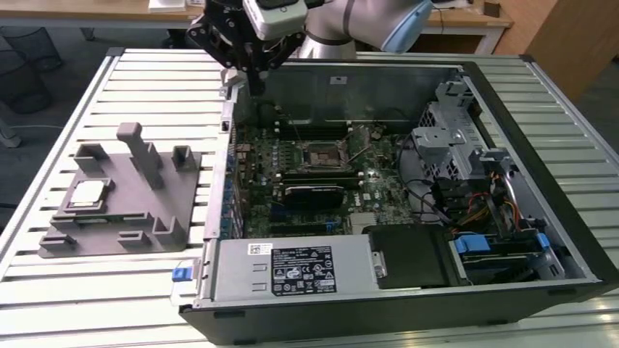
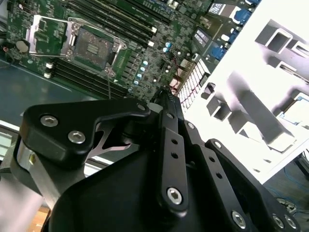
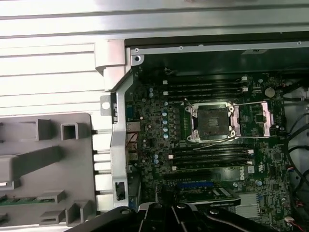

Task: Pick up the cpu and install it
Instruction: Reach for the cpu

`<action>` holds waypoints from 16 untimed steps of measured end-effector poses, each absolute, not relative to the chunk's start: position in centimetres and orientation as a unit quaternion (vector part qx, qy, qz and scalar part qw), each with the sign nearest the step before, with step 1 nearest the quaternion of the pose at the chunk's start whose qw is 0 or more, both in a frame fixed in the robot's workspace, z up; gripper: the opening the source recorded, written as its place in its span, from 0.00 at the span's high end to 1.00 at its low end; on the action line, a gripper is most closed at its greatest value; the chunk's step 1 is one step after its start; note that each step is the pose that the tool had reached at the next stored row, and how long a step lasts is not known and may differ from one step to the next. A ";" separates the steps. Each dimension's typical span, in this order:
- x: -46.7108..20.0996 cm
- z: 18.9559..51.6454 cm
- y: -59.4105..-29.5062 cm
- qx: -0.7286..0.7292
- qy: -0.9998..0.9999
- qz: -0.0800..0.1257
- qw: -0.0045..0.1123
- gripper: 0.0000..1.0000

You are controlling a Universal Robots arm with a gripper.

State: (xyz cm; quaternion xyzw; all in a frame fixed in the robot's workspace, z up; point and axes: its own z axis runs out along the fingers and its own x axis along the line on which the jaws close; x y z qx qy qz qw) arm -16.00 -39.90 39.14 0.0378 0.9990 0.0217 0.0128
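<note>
Cpu [image 1: 87,194], the small flat square chip with a shiny silver top and pale rim, lay in its recess on the grey plastic tray with upright posts [image 1: 106,243]. That was on the exterior view's left, well apart from the open black computer case [image 1: 387,80]. We judged no step of the task done. The cpu was not yet picked up, and the dark square motherboard socket [image 3: 211,123] sat empty, its metal retaining plate [image 3: 264,118] swung open. Our black gripper [image 1: 257,88] hung over the case's corner on the tray's side. As far as we could tell, its jaws were closed together on nothing. Pick-up and seating were both left to do.
</note>
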 end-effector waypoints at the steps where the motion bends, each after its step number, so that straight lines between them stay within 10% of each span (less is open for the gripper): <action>1: -16.3 39.1 -39.9 0.038 0.999 0.022 0.013 0.89; 16: -20.2 38.9 -39.9 0.038 0.999 0.022 0.011 0.89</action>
